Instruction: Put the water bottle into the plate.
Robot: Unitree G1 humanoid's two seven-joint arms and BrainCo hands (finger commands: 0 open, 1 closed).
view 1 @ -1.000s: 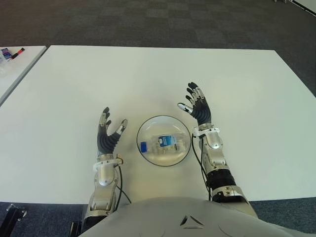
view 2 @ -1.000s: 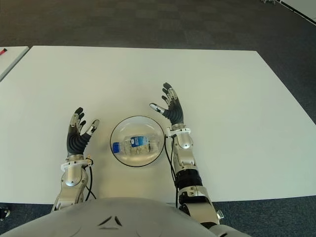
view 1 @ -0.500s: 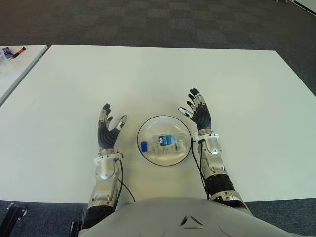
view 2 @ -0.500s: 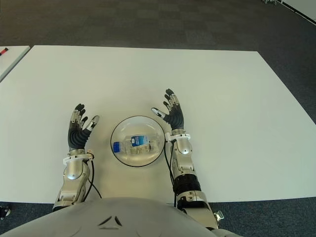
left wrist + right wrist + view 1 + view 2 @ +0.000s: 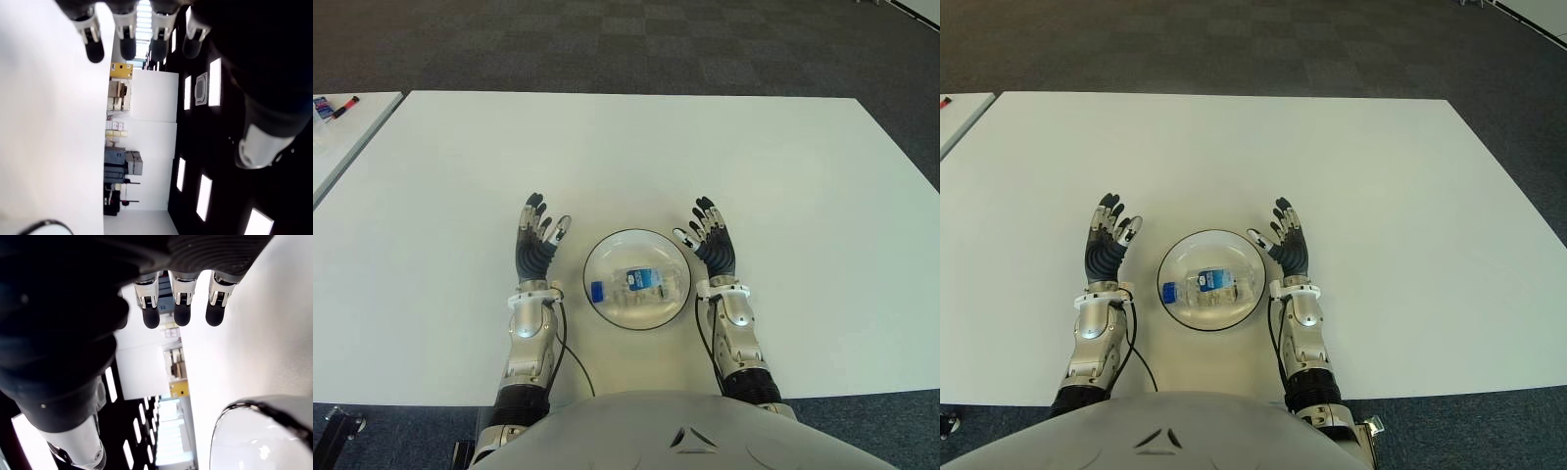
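Right hand (image 5: 713, 245): fingers spread and straight, palm turned in toward the plate, holding nothing. It shows just right of the plate rim, forearm running back toward the body. The right wrist view agrees: fingertips (image 5: 182, 313) fanned apart with only open room behind them, plate edge (image 5: 254, 407) curving close below the palm.

Left hand (image 5: 537, 245): mirror pose. Fingers spread, thumb out toward the plate, empty. Shows just left of the plate, a small gap of bare table between. The left wrist view shows four separated fingertips (image 5: 128, 46) and nothing gripped.

Reading of the pose: both hands flank the plate symmetrically, open, palms facing each other. Judged a released, stand-off posture, clear of the rim so nothing gets knocked. Neither is placed for a grasp. Cannot tell whether either wrist touches the table.

Plate (image 5: 607, 253): round, shallow, clear or glassy with a dark rim, sitting on the white table (image 5: 626, 147) close to the robot's near edge, centred before the body.

Contents: bottle (image 5: 636, 285), lying on its side inside the plate, wholly within the rim. Blue cap points to the robot's left, blue label near mid-body. Small clear bottle; lying flat in the dish hollow, it looks settled and unlikely to roll out.

Task judged done: bottle in plate, hands off.

Far left: second table edge with small objects (image 5: 335, 104), well apart, not involved.
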